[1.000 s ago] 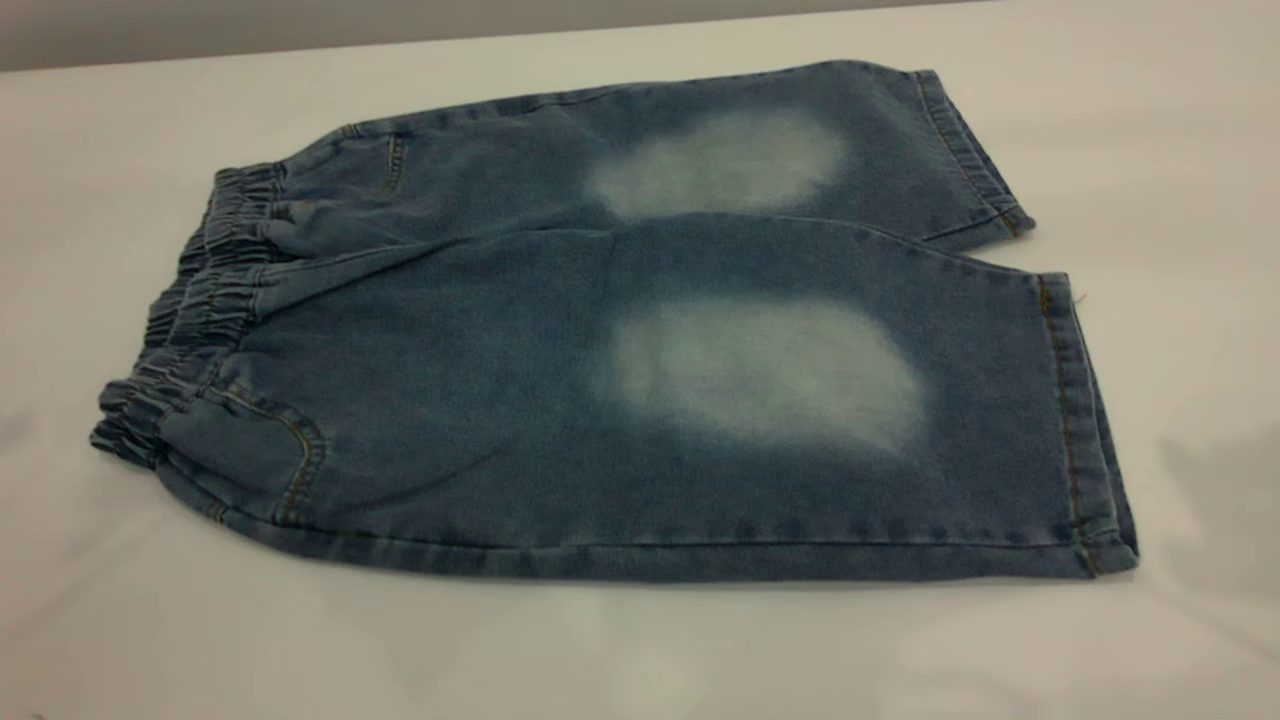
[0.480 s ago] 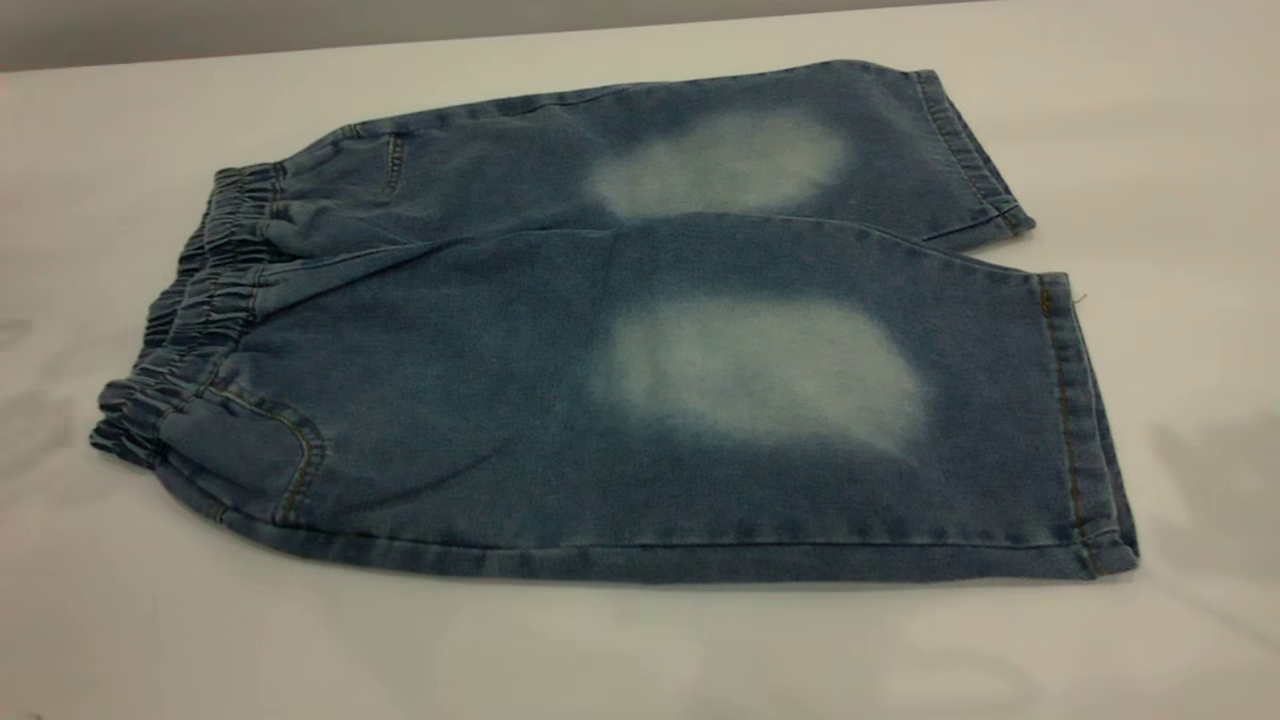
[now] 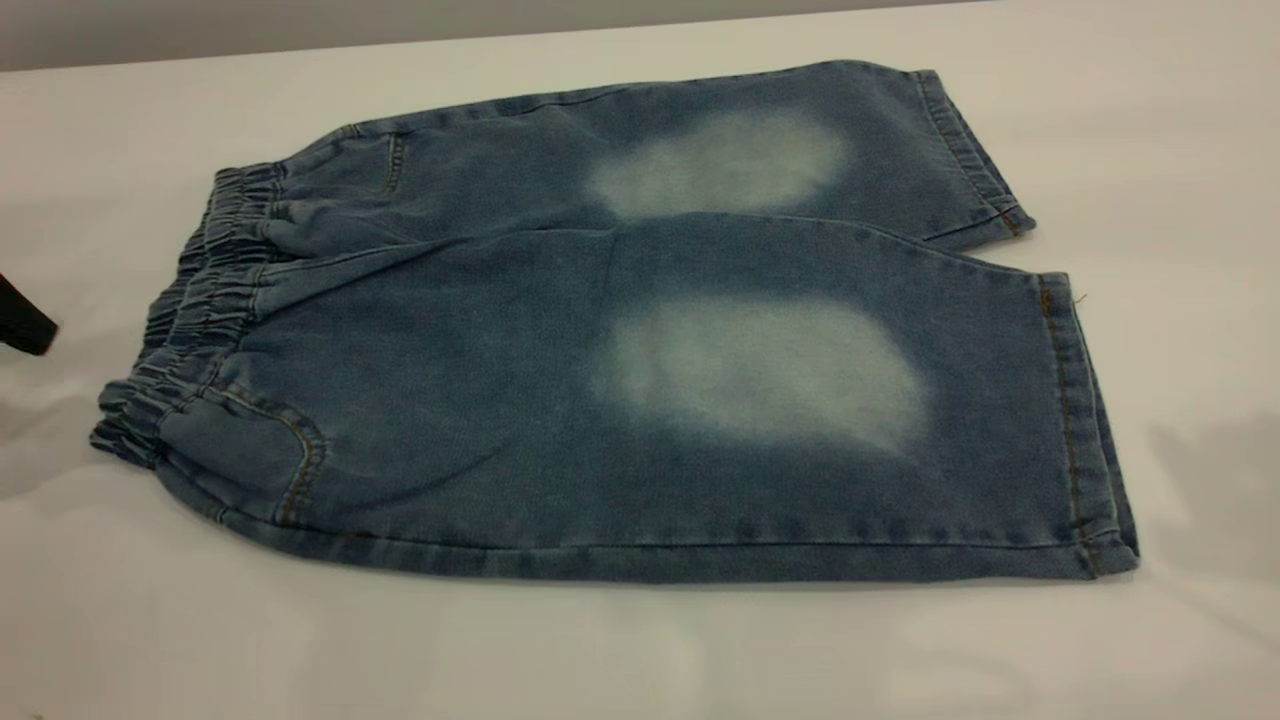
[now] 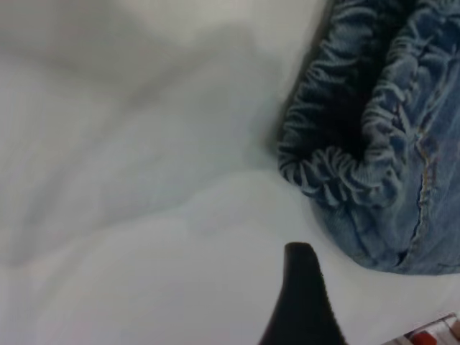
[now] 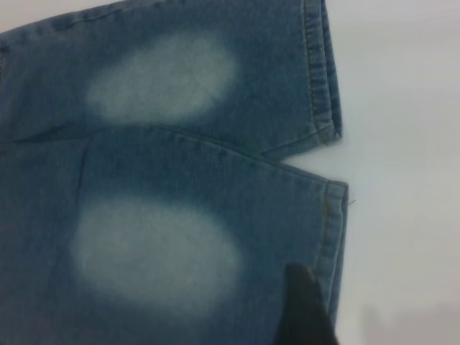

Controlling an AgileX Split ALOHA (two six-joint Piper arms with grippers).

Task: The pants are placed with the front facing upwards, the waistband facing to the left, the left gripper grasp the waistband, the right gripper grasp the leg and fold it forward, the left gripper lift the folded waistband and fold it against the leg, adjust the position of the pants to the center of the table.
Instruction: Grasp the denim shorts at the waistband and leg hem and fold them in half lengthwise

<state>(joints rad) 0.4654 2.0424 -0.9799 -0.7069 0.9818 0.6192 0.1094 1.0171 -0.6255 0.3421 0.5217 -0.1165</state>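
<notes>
The pants (image 3: 600, 380) lie flat on the table (image 3: 640, 650), blue denim with two pale patches. The gathered waistband (image 3: 200, 300) faces left and both legs point right. A black tip of my left gripper (image 3: 22, 322) shows at the left edge, a short way off the waistband. In the left wrist view one black finger (image 4: 302, 302) hovers over bare table beside the waistband (image 4: 345, 165), holding nothing. In the right wrist view one black finger (image 5: 303, 309) hangs over the near leg (image 5: 180, 251) close to its hem (image 5: 334, 230); no second finger shows beside it.
Bare white tabletop surrounds the pants on all sides. The table's far edge (image 3: 400, 40) runs along the top, with a grey wall behind. A soft shadow (image 3: 1220, 490) lies on the table right of the near leg's hem.
The left gripper's black tip has come into the exterior view at the left edge. Shadows on the table at left and right have shifted. The pants have not moved.
</notes>
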